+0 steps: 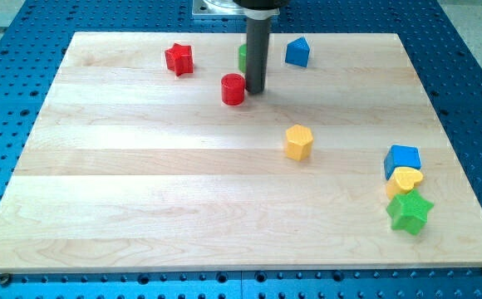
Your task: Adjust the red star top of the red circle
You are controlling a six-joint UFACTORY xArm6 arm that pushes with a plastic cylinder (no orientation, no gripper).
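Camera view: my tip (255,90) sits on the wooden worktop (141,191), touching the red circle (233,89) on its right side. The red star (179,59) lies up-left, apart. No fingers here, just a rod.

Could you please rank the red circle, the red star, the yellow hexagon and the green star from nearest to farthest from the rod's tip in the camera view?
My tip rests near the view's top centre.
1. Red circle: right beside the tip, on its left.
2. Red star: up and to the left.
3. Yellow hexagon: below, slightly right. Close to the red star's distance.
4. Green star: far bottom right.
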